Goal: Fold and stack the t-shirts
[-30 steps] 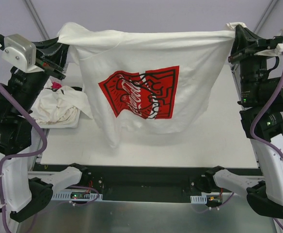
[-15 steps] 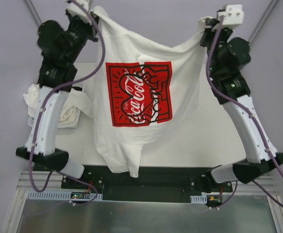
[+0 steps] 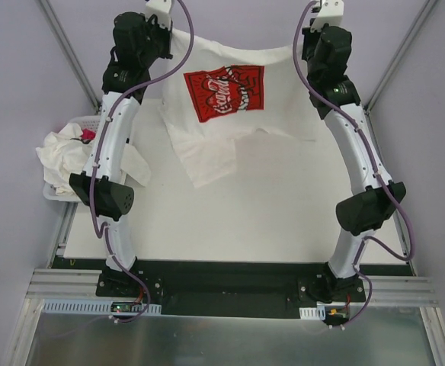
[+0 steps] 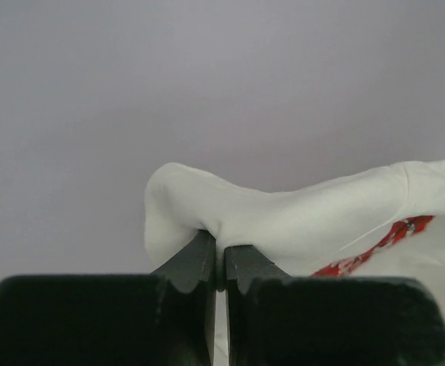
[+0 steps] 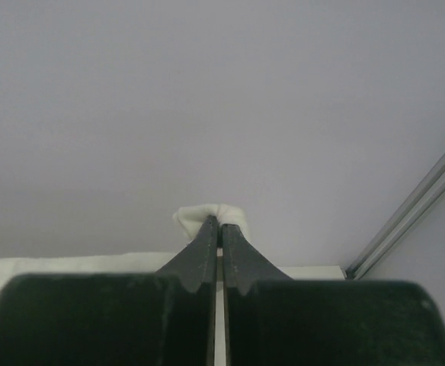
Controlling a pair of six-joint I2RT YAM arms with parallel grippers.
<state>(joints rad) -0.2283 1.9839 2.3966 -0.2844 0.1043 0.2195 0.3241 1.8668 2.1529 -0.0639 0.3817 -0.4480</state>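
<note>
My left arm [image 3: 114,137] and right arm [image 3: 353,149] are built alike: smooth white shells on the long links, bulky black housings at the joints, and a purple cable [image 3: 408,229] hanging in loose loops along each. At the near edge of the table [image 3: 283,221] my bases [image 3: 325,288] are black. The fingers of my left gripper [image 4: 218,245] and right gripper [image 5: 219,225] are matte black wedges that taper to thin tips above blocky black bodies.

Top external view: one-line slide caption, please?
Left tool and right tool pinch the red-printed t-shirt by its top corners, spread over the table.
</note>
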